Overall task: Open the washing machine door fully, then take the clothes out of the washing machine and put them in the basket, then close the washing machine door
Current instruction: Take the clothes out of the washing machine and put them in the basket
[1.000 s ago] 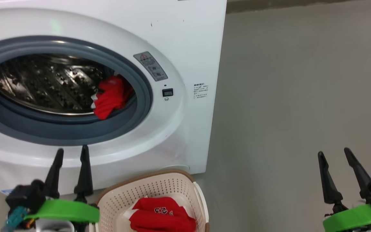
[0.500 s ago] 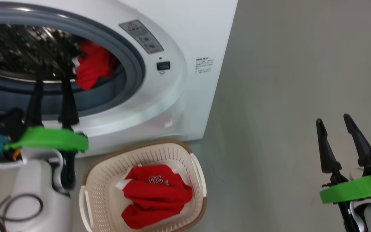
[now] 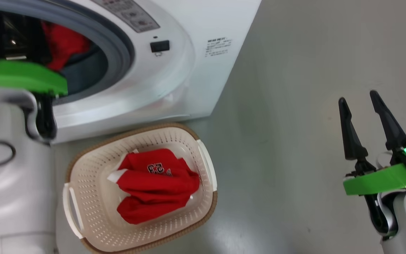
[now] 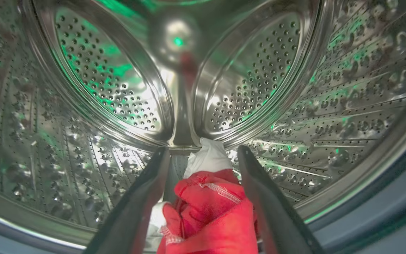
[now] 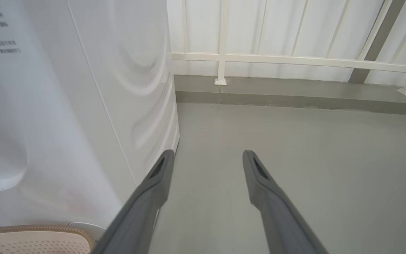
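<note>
The left gripper reached into the washing machine, past the grey rubber ring and into the perforated steel drum, with its 2 dark fingers spread wide apart. Between those fingers, low in the drum, lay a bunched red garment with a white part at its far end. The fingers stood on either side of it and were not closed on it; whether they touched the cloth could not be told. In the head view that garment showed red behind the ring, above the green band at the left wrist. The basket stood on the grey floor just in front of the machine, and a second red garment, printed with 23 and edged in white, lay crumpled inside it. The right gripper hung over bare floor well to the right of the basket, its fingers apart and holding nothing; its wrist view looked along the machine's white side toward a pale railing
</note>
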Motion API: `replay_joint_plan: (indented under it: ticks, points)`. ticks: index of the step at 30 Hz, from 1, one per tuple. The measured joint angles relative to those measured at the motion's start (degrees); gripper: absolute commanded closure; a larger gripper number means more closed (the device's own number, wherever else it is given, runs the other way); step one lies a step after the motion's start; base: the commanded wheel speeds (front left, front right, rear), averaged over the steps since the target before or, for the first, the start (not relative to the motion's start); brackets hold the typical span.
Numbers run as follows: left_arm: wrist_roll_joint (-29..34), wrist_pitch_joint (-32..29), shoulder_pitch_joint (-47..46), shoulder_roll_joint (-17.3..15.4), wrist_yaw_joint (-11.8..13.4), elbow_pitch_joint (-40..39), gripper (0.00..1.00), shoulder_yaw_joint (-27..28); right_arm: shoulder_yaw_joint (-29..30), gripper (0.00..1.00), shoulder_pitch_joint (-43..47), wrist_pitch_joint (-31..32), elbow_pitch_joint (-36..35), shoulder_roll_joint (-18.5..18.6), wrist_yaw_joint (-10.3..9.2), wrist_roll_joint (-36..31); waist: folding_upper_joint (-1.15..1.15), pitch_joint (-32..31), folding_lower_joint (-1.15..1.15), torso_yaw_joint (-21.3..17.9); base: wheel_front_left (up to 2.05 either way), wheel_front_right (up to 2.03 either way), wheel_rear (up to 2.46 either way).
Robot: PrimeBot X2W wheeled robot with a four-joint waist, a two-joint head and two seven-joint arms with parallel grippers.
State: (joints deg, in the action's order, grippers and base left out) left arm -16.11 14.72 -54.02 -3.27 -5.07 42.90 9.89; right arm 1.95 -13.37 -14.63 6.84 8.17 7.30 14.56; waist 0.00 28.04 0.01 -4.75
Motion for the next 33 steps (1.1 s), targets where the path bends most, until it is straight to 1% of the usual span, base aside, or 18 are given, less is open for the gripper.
replay_joint_plan:
  ticks: [2, 4, 6, 7, 9, 15, 16, 18, 23, 24, 28, 29, 30, 31, 32, 33]
  points:
    - [-0.09, 0.0, -3.15, 0.01, -0.12, 2.91, 0.0, -0.02, -0.54, 0.0, -1.07, 0.0, 0.08, 0.16, 0.0, 0.0, 0.0, 1.41, 0.0, -0.34, 0.0, 0.0, 0.0]
    - [-1.48, -0.51, -5.93, 0.01, -0.87, 6.6, 0.0, 0.1, -0.91, 0.0, -1.75, 0.0, 0.16, 0.22, 0.0, 0.0, 0.0, 2.72, 0.0, -0.64, 0.0, 0.0, 0.0]
    - [-2.32, -1.33, -7.76, -0.25, -1.1, 9.56, 0.0, -0.04, -1.08, 0.0, -2.27, 0.0, 0.25, 0.23, 0.0, 0.0, 0.0, 3.76, 0.0, -0.97, 0.0, 0.0, 0.0]
    - [-2.86, -3.22, -8.93, -0.99, -1.6, 12.12, 0.0, -0.63, -1.34, 0.0, -2.32, 0.0, 0.3, 0.21, 0.0, 0.01, 0.0, 4.39, 0.0, -1.39, 0.0, 0.0, 0.0]
    - [-3.26, -5.61, -9.74, -1.74, -1.99, 14.48, 0.0, -1.43, -1.57, 0.0, -2.32, 0.0, 0.33, 0.16, 0.0, 0.09, 0.0, 4.61, 0.0, -1.92, 0.0, 0.0, 0.0]
    - [-3.71, -11.35, -11.4, -3.47, -2.04, 19.86, 0.0, -3.44, -1.79, 0.0, -2.32, 0.0, 0.62, 0.12, 0.0, 0.37, 0.0, 4.46, 0.0, -2.68, 0.0, 0.0, 0.0]
    - [-3.7, -12.71, -11.87, -4.13, -2.02, 21.23, 0.0, -3.82, -2.09, 0.0, -2.32, 0.0, 0.69, 0.1, 0.0, 0.53, 0.0, 4.29, 0.0, -2.84, 0.0, 0.0, 0.0]
    - [-3.64, -14.1, -12.32, -4.44, -1.92, 22.35, 0.0, -4.23, -2.22, 0.0, -2.32, 0.0, 0.71, 0.08, 0.0, 0.54, 0.0, 4.09, 0.0, -2.91, 0.0, 0.0, 0.0]
    - [-2.9, -19.44, -14.21, -5.39, -0.14, 24.81, 0.0, -5.59, -2.35, 0.0, -2.32, 0.0, 0.74, 0.04, 0.0, 0.59, 0.0, 3.79, 0.0, -2.8, 0.0, 0.0, 0.0]
    - [-2.9, -19.44, -14.21, -5.39, -0.14, 24.81, 0.0, -5.59, -2.35, 0.0, -2.32, 0.0, 0.74, 0.04, 0.0, 0.59, 0.0, 3.79, 0.0, -2.8, 0.0, 0.0, 0.0]
    - [-2.7, -23.51, -15.5, -5.86, 0.13, 26.2, 0.0, -6.02, -2.46, 0.0, -2.32, 0.0, 0.76, -0.15, 0.0, 0.6, 0.0, 3.79, 0.0, -2.86, 0.0, 0.0, 0.0]
    - [-2.8, -24.52, -15.9, -5.99, 0.14, 26.41, 0.08, -6.03, -2.53, 0.0, -2.32, -0.01, 0.76, -0.22, 0.0, 0.65, 0.0, 3.81, 0.0, -2.92, 0.0, 0.0, 0.0]
    - [-2.83, -25.29, -16.23, -6.13, 0.15, 26.6, 0.3, -6.11, -2.58, 0.0, -2.32, 0.0, 0.76, -0.26, 0.0, 1.13, 0.0, 3.84, 0.0, -2.99, 0.0, 0.0, 0.0]
    - [-2.87, -25.71, -16.38, -6.24, 0.15, 26.64, 0.64, -6.14, -2.61, 0.0, -2.32, 0.0, 0.76, -0.32, 0.0, 1.54, 0.0, 3.88, 0.0, -3.07, 0.0, 0.0, 0.0]
    - [-2.92, -25.71, -16.38, -6.22, 0.16, 26.64, 1.0, -6.13, -2.63, 0.0, -2.33, 0.0, 0.76, -0.33, 0.0, 1.69, 0.0, 3.93, 0.0, -3.15, 0.0, 0.0, 0.0]
    - [-3.28, -25.7, -16.37, -6.17, 0.15, 26.68, 1.0, -6.13, -2.58, 0.0, -2.38, 0.0, 0.7, -0.34, 0.0, 1.76, 0.0, 4.03, 0.0, -3.28, 0.0, 0.0, 0.0]
